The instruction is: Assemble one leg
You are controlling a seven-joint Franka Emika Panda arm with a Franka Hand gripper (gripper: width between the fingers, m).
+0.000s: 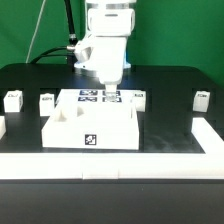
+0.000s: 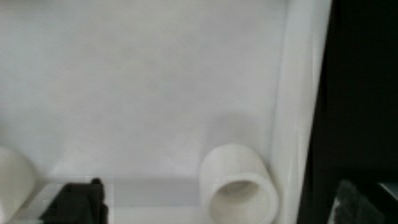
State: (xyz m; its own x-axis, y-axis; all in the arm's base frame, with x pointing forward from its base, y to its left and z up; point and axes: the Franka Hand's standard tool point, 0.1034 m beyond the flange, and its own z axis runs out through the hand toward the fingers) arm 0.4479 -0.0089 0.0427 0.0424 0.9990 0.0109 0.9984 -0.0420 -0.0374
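Observation:
The large white square tabletop (image 1: pixel 92 127) lies in the middle of the black table with a tag on its front wall. Several small white legs with tags stand in a row behind it: two on the exterior view's left (image 1: pixel 13 98) (image 1: pixel 46 100), one just right of the arm (image 1: pixel 138 97) and one at the far right (image 1: pixel 202 98). My gripper (image 1: pixel 108 86) hangs over the tabletop's far edge, open and empty. In the wrist view the gripper (image 2: pixel 217 205) straddles the tabletop's side wall (image 2: pixel 299 100) and a round corner socket (image 2: pixel 237 182). No leg shows there.
The marker board (image 1: pixel 92 97) lies behind the tabletop, partly hidden by the gripper. A white raised border (image 1: pixel 205 140) runs along the table's right and front edges. A second socket (image 2: pixel 9 185) shows at the wrist view's edge.

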